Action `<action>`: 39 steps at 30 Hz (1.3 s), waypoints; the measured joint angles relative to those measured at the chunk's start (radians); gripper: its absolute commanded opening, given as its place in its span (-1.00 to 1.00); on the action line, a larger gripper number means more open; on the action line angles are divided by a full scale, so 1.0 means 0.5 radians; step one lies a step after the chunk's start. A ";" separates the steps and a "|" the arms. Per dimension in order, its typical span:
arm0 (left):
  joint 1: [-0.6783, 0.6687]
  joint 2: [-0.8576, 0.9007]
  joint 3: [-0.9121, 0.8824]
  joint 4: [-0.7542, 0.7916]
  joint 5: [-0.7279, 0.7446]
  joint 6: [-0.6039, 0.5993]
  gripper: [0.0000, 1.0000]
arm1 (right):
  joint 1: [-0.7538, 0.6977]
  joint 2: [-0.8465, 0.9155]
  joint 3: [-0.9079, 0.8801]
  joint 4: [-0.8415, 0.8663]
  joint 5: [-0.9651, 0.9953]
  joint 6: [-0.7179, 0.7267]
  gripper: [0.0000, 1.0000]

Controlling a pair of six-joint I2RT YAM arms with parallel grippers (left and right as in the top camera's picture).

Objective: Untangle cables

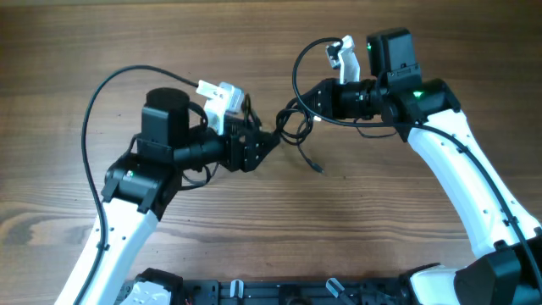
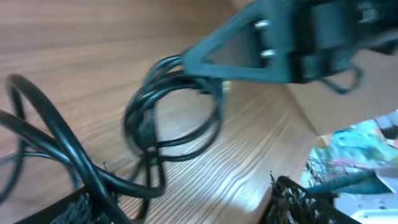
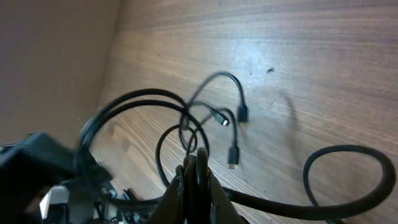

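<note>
Between left pincer [image 1: 269, 142] and right pincer [image 1: 293, 108], cables [image 1: 294, 133] crosswise

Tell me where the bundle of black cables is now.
In the overhead view, the bundle of cables is near the middle of the table, pinched by the right gripper, with the left gripper just beside it.

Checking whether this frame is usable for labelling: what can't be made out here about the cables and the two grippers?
- Overhead: how the cables cross is too small and dark, partly hidden between the left gripper and right gripper.
- Left wrist: loops are motion-blurred; its own fingers are cut off by the bottom edge.
- Right wrist: the pinched strands are hidden by the closed fingers; the left side is blurred.
</note>
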 measured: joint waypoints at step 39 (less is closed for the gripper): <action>-0.354 0.721 0.183 0.450 -0.598 0.401 -0.92 | 0.040 0.000 0.008 0.012 0.441 0.041 -0.91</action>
